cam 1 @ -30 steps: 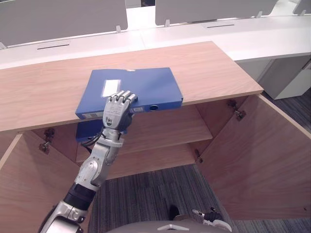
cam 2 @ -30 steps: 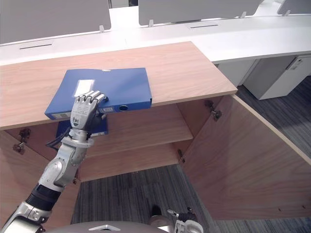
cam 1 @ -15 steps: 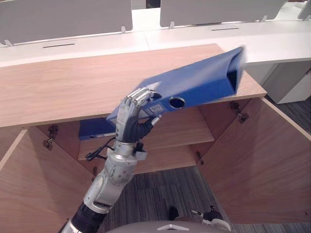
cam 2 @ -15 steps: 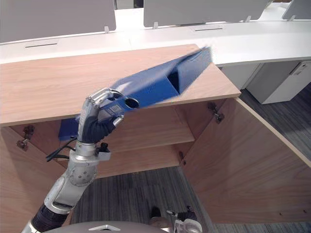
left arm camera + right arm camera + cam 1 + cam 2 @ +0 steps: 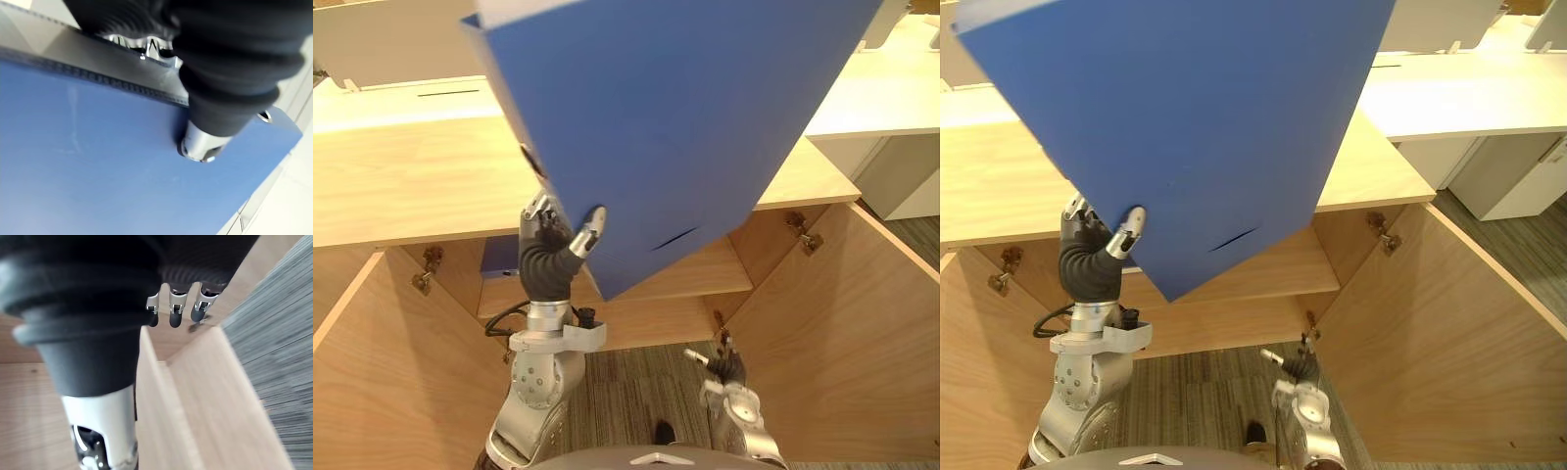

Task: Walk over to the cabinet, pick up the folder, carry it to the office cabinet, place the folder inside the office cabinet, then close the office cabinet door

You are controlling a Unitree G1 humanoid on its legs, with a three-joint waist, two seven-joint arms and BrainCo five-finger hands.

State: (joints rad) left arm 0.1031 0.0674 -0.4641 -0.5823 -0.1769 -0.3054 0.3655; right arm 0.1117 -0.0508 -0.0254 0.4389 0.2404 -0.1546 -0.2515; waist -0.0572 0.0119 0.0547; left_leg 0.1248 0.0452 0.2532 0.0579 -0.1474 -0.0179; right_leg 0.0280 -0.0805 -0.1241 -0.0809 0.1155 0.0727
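**Folder held high in a one-hand pinch: slip and collision risks**

**Left eye view.** Folder [image 5: 685, 127], blue, is raised high and tilted. Its broad face is turned toward the camera and its lowest corner hangs over the open front of the cabinet [image 5: 401, 186]. Left hand [image 5: 546, 266] grips it near that lower edge, with the thumb on the near face and the fingers behind the cover. Right hand [image 5: 728, 368] is low, in front of the shelves and well apart from the folder. A second blue folder [image 5: 497, 257] lies on the upper shelf [image 5: 705, 279], partly hidden behind the left hand.

**Right eye view.** Same layout. Right door [image 5: 1449, 333] stands wide open, near the right hand.

**Left wrist view.** Thumb [image 5: 199, 147] presses flat on the blue cover. The fingers [image 5: 146, 46] curl round the far side of the edge, pinching the folder between them.

**Right wrist view.** The fingers [image 5: 175, 316] are relaxed, slightly apart and holding nothing, with wooden cabinet panels just beyond them.

**Risks, as judged.**
- The grip is close to one corner, so most of the cover overhangs and could pivot or slide out during a quick swing.
- The folder blocks much of the head camera's view, so it might be lowered blind into the cabinet top or shelf edge.
- The second folder could obstruct placement on that shelf.
- The right hand could strike the open door.
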